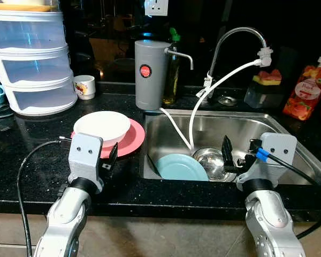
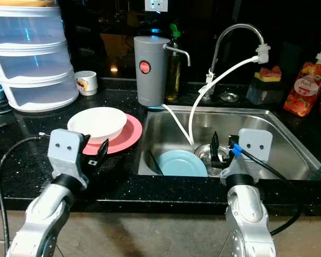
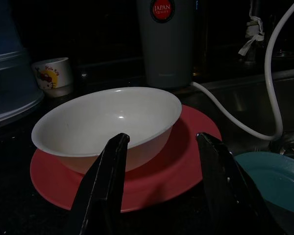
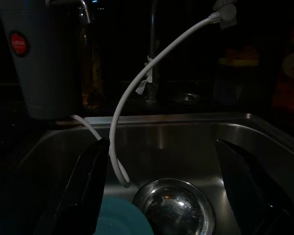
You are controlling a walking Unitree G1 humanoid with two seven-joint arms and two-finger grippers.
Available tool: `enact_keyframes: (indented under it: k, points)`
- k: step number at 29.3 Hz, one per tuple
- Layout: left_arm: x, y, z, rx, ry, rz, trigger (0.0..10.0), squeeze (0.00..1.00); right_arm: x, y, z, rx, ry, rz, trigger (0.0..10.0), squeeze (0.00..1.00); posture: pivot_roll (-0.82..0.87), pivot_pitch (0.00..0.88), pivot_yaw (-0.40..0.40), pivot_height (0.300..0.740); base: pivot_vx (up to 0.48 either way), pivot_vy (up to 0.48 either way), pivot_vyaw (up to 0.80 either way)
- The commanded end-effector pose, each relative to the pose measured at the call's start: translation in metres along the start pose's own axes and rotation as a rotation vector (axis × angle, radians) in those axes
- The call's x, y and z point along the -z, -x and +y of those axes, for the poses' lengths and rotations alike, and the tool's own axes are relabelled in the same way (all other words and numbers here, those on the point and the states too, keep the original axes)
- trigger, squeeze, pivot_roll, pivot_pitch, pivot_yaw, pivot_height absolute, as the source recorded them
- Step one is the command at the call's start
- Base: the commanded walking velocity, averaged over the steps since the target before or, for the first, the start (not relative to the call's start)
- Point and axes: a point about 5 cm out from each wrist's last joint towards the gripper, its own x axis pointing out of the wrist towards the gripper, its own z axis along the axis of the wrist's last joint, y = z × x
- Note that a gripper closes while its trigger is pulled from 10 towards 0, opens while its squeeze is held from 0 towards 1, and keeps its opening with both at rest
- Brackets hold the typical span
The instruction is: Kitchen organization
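Note:
A white bowl (image 1: 101, 126) sits on a pink plate (image 1: 132, 140) on the black counter, left of the steel sink (image 1: 241, 128). In the sink lie a light blue plate (image 1: 181, 167) and a shiny steel bowl (image 1: 209, 160) beside it. My left gripper (image 3: 161, 137) is open, low over the counter at the pink plate's near edge, its fingers pointing at the bowl. Over the sink's front part, my right gripper (image 4: 161, 143) is open and empty, above the steel bowl and the blue plate.
A grey water dispenser (image 1: 148, 75) and a bottle (image 1: 172, 69) stand behind the sink's left corner. The faucet (image 1: 241, 35) trails a white hose (image 1: 195, 115) into the basin. Stacked clear containers (image 1: 35, 59), a small mug (image 1: 84, 87), a sponge tray (image 1: 265, 88) and a soap bottle (image 1: 308, 91) line the back.

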Motion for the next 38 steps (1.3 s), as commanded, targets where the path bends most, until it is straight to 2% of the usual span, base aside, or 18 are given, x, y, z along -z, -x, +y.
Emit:
enact_keyframes:
  k: [1, 23, 38]
  points:
    - [0.004, 0.001, 0.0, 0.002, -0.021, 0.015, 10.0, 0.0, 0.004, -0.001, -0.001, 0.005, -0.004, 0.01, 10.0, 0.0, 0.08, 0.048, -0.055, 0.74, 0.0, 0.0, 0.0]
    - [0.009, 0.004, -0.002, -0.009, -0.016, 0.031, 10.0, 0.0, 0.01, 0.002, 0.007, -0.017, -0.016, 0.035, 10.0, 0.0, 0.07, 0.023, -0.064, 0.74, 0.0, 0.0, 0.0]
    - [0.018, 0.007, -0.005, -0.001, -0.012, 0.049, 10.0, 0.0, 0.017, 0.005, 0.005, -0.01, -0.004, 0.055, 10.0, 0.0, 0.06, 0.0, -0.057, 0.74, 0.0, 0.0, 0.0]
